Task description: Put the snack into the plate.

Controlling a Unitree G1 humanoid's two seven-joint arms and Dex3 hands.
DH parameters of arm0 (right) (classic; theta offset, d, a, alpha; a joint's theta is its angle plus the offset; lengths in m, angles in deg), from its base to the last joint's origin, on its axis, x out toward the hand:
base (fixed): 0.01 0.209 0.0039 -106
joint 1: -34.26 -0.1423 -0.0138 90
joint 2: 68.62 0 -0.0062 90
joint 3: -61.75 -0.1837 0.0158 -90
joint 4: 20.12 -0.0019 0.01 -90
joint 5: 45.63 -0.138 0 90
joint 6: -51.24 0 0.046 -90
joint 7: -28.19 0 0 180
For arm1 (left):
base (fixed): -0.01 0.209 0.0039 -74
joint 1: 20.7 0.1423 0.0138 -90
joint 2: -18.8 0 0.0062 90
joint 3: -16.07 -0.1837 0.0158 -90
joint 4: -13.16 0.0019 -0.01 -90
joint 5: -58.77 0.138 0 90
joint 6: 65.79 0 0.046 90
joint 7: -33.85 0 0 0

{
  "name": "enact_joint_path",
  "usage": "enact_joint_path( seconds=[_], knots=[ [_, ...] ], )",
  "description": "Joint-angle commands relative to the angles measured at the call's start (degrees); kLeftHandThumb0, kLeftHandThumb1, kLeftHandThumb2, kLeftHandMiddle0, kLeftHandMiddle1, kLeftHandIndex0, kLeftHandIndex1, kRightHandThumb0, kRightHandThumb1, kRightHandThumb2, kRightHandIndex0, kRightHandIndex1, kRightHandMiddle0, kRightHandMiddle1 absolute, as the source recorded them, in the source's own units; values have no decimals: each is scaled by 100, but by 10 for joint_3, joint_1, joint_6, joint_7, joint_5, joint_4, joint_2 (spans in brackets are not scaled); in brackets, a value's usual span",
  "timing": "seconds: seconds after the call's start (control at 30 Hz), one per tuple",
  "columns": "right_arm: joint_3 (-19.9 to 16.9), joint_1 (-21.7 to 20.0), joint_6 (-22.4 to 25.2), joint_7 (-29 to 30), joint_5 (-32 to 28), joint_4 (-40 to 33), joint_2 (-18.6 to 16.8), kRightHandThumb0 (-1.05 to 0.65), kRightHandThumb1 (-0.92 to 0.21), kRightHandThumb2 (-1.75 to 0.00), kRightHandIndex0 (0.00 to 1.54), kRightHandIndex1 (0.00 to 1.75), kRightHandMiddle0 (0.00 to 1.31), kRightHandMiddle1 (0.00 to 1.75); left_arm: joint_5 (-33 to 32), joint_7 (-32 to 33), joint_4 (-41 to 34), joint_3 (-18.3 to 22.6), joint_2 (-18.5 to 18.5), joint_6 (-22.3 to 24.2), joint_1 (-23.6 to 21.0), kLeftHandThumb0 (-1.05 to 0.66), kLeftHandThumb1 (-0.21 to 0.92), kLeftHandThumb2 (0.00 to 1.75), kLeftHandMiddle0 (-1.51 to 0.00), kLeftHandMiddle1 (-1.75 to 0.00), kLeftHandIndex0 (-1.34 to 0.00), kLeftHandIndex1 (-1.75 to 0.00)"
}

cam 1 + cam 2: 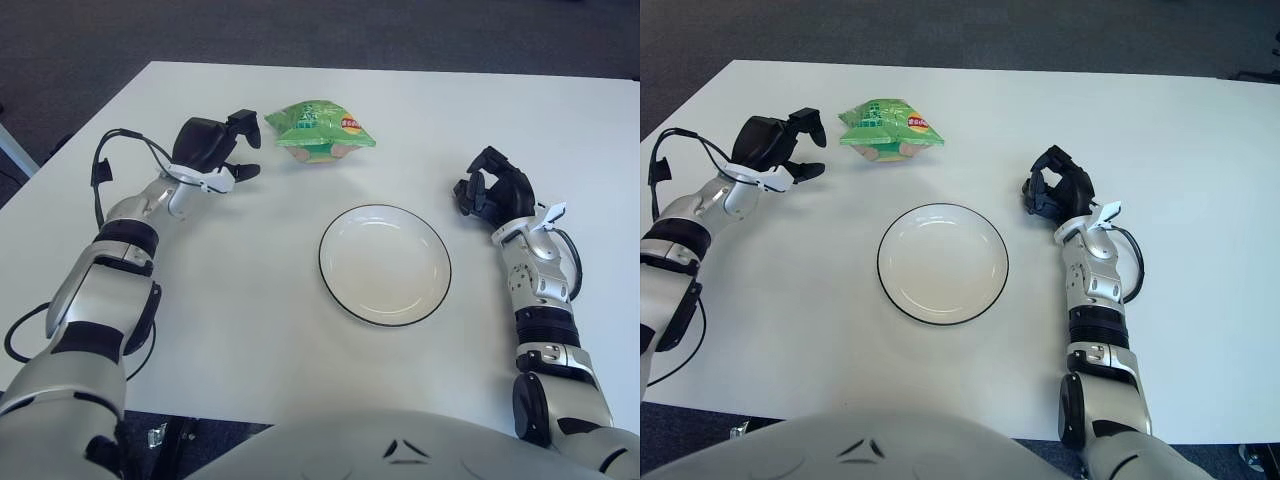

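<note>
Left robot hand (222, 150) near crinkly snack (318, 129)

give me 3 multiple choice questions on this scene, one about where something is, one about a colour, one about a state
1. Where does the snack bag lie relative to the plate?
A. on the plate
B. on the table beyond the plate, toward the robot's left
C. at the near table edge, right of the plate

2. What colour is the snack bag mainly?
A. green
B. red
C. blue

3. What is the left hand doing?
A. gripping the bag
B. pressing on the plate
C. open beside the bag, holding nothing

Answers:
1. B, the bag sits on the white table farther out than the plate, which holds nothing.
2. A, its wrapper is green with a small red mark.
3. C, its fingers are spread just left of the bag with a gap between them; the right hand shows to the right of the plate.
</note>
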Motion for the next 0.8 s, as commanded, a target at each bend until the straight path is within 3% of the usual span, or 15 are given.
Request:
enact_joint_path(
  seconds=[0.0, 0.07, 0.2, 0.27, 0.3, 0.4, 0.53, 0.77],
  knots=[
    [6, 26, 20, 4, 4, 11, -14, -46, -40, -122, 126, 175, 55, 175, -9, -13, 16, -8, -5, 14, -17, -42, 50, 108, -104, -175, -46, -175],
    [7, 27, 20, 4, 5, 10, -14, -45, -40, -121, 126, 175, 55, 175, -18, -25, 22, -8, -3, 15, -19, -42, 52, 106, -95, -175, -45, -175],
    [8, 27, 20, 5, 6, 9, -13, -45, -41, -121, 125, 175, 54, 175, -49, -70, 32, 1, 5, 11, -19, -40, 62, 92, -59, -168, -38, -175],
    [9, 27, 21, 5, 6, 8, -13, -45, -41, -120, 125, 175, 54, 175, -70, -99, 36, 9, 10, 4, -18, -38, 77, 73, -44, -154, -29, -175],
    [9, 27, 21, 6, 5, 8, -13, -45, -41, -120, 125, 175, 54, 175, -79, -110, 37, 11, 11, 2, -17, -46, 73, 74, -38, -145, -18, -162],
    [9, 27, 23, 8, 6, 7, -13, -45, -42, -120, 125, 175, 54, 175, -108, -155, 40, 20, 20, -5, -16, -60, 64, 79, -25, -123, -6, -138],
    [9, 27, 25, 9, 6, 7, -14, -45, -42, -119, 125, 175, 53, 175, -121, -180, 42, 17, 25, 5, -17, -80, 69, 64, -10, -100, -1, -111],
    [10, 30, 26, 12, 8, 4, -13, -45, -42, -119, 126, 175, 53, 175, -120, -157, 46, 14, 35, 16, -15, -94, 74, 49, -1, -79, 0, -82]
  ],
)
